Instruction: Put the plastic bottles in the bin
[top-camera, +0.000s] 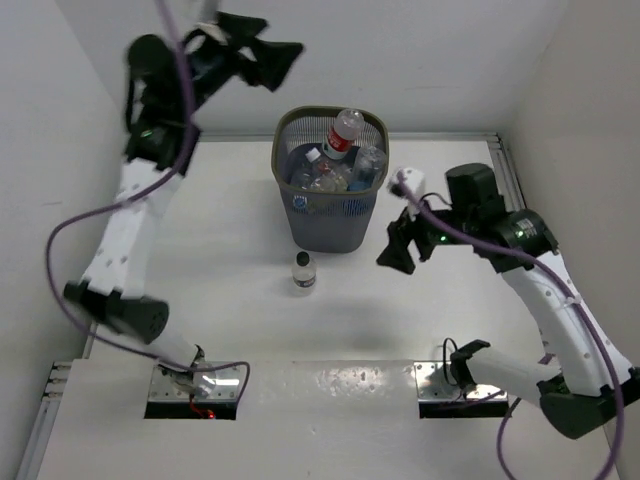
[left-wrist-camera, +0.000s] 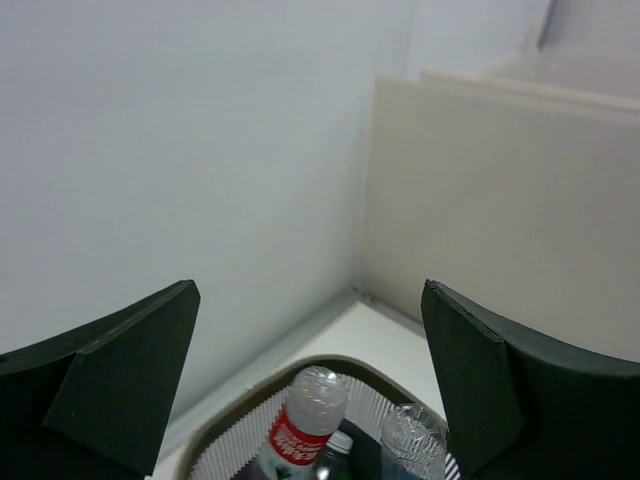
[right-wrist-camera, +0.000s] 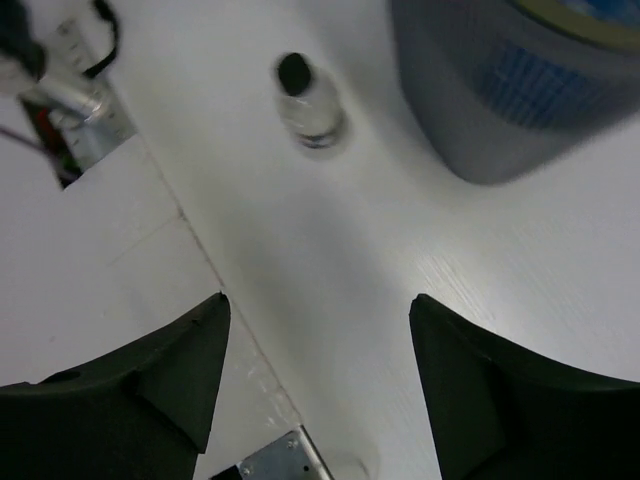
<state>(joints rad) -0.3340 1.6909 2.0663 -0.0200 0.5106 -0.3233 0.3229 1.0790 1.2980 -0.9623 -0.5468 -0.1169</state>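
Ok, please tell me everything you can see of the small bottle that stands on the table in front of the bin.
The small bottle has a black cap and a clear-looking plastic body. It stands upright on the white table, just in front of the bin but apart from it. Only the table touches it. The right wrist view shows it blurred.

A white tabletop (top-camera: 230, 310) fills the scene, matte across the middle and glossier on a near strip (top-camera: 330, 385) set off by a thin seam. Plain white walls close it in at the far side (top-camera: 420, 60), left (top-camera: 40, 140) and right (top-camera: 590, 110). Two bare metal plates sit at the near edge, one left (top-camera: 225, 381) and one right (top-camera: 434, 377). A slotted aluminium rail (top-camera: 506, 165) runs along the far right edge.
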